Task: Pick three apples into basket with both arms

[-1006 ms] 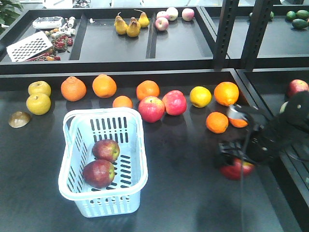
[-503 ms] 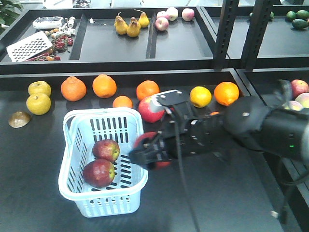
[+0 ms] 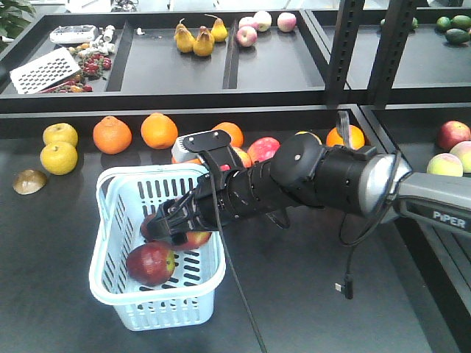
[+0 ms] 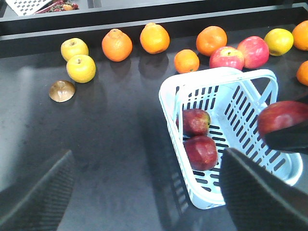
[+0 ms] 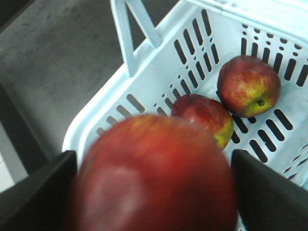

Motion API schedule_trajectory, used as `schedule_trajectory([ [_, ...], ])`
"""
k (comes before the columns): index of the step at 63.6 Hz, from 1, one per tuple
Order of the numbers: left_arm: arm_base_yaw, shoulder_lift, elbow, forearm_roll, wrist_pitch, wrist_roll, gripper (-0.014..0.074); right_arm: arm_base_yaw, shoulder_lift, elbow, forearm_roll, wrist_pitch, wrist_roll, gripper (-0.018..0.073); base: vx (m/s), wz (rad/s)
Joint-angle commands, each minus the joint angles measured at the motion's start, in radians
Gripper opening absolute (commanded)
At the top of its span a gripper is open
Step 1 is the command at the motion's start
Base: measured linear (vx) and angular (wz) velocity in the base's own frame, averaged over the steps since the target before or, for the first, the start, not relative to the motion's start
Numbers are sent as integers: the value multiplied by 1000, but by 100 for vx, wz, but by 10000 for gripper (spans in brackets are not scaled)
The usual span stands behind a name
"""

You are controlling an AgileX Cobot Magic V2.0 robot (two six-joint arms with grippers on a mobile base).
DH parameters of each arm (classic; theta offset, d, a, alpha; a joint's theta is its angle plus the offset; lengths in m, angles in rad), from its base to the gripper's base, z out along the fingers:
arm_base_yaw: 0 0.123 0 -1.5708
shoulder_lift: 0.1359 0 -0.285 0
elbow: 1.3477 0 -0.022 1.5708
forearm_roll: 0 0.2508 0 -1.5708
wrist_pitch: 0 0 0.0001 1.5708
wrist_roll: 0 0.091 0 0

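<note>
Right arm [image 3: 324, 180] extended leftward across the black desk [image 3: 309, 294], its end effector [image 3: 173, 228] positioned over the interior of the pale blue-white basket [image 3: 110, 283]. The right end effector's fingers [image 5: 33, 183] are clamped on either side of a dark red apple [image 5: 156, 175], which hangs above the basket's slotted floor; in the left wrist view the same apple [image 4: 284, 118] appears over the basket's right rim. Two further dark red apples lie inside the basket, touching each other: one toward the far end [image 4: 195, 121], one toward the near end [image 4: 201, 152]. The left end effector [image 4: 144, 192] shows only as two dark finger tips at the lower corners of its own wrist view, spread wide apart and holding nothing, above bare desk just left of the basket. Behind the basket, along the desk's back edge, sit oranges [image 3: 159, 130], brighter pink-red apples [image 4: 253, 51] and two yellow fruits [image 3: 59, 147].
</note>
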Motion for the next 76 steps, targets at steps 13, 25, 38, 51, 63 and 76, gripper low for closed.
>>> schedule_trajectory([
  [13,2,-2,-21,0,-61,-8,575,-10,-41,-38,26,-59,7,687,0,0],
  [25,2,-2,-21,0,-61,-8,575,-75,-60,-36,-48,30,85,673,0,0],
  [38,2,-2,-21,0,-61,-8,575,-187,-144,-34,-350,149,297,642,0,0],
  [51,2,-2,-21,0,-61,-8,575,-278,-241,-32,-545,266,414,589,0,0],
  [63,2,-2,-21,0,-61,-8,575,-363,-352,22,-591,296,431,580,0,0],
  [76,2,-2,-21,0,-83,-5,575,-499,-536,223,-599,290,440,580,0,0],
])
